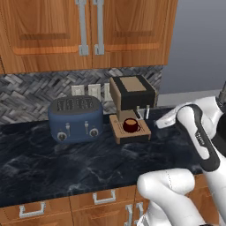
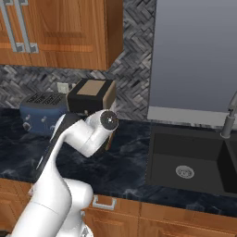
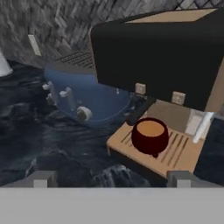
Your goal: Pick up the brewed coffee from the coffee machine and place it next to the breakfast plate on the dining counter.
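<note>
I see the small dark red mug of light brown coffee (image 3: 149, 135) standing on the slatted wooden drip tray of the boxy tan and black coffee machine (image 1: 132, 99), under its spouts. The dark blue toaster (image 1: 76, 118) sits just beside the machine on the black veined marble counter (image 1: 66, 163). My fingers (image 3: 40, 179) are spread wide, well apart from the mug, holding nothing. A black sink (image 2: 185, 162) lies off to the right.

Glossy dark red mug (image 3: 150, 135) on slatted wooden drip tray (image 3: 177, 153); veined black marble-look counter (image 1: 66, 163); wood-grain cabinets (image 1: 88, 31).
</note>
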Available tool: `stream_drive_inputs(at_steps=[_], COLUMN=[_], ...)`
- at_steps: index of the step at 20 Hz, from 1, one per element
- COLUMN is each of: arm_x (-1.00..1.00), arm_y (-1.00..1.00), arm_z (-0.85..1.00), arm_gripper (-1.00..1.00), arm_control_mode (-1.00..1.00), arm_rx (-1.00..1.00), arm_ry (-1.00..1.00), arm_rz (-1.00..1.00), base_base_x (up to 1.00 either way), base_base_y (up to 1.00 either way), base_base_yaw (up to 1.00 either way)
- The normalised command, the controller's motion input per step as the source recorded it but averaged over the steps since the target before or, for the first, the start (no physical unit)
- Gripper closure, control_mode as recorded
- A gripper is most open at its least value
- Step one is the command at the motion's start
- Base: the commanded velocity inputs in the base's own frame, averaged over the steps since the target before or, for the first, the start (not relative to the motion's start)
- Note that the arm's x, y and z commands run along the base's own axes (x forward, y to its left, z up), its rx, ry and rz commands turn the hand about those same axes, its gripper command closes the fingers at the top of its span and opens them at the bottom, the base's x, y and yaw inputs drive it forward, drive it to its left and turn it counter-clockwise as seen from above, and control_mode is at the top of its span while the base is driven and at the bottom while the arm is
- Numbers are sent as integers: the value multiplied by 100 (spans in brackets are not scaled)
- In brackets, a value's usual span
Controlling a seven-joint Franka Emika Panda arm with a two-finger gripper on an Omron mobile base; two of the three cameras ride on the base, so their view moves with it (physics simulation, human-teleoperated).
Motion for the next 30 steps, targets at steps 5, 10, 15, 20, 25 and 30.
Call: stream_drive_inputs(at_steps=[5, 10, 15, 20, 25, 30], arm_x=[3, 8, 12, 27, 22, 21], arm_y=[-4, 0, 0, 0, 4, 1], arm_z=[-50, -31, -21, -5, 0, 0], arm_gripper=[-100, -100, -100, -100, -100, -100], arm_control_mode=[-100, -100, -100, -100, -100, -100], arm_rx=[1, 1, 1, 5, 6, 6], arm_ry=[-12, -19, -19, -2, 0, 0], arm_rz=[27, 24, 18, 4, 0, 0], base_base_x=[0, 0, 0, 0, 0, 0], base_base_y=[0, 0, 0, 0, 0, 0], base_base_yaw=[0, 0, 0, 0, 0, 0])
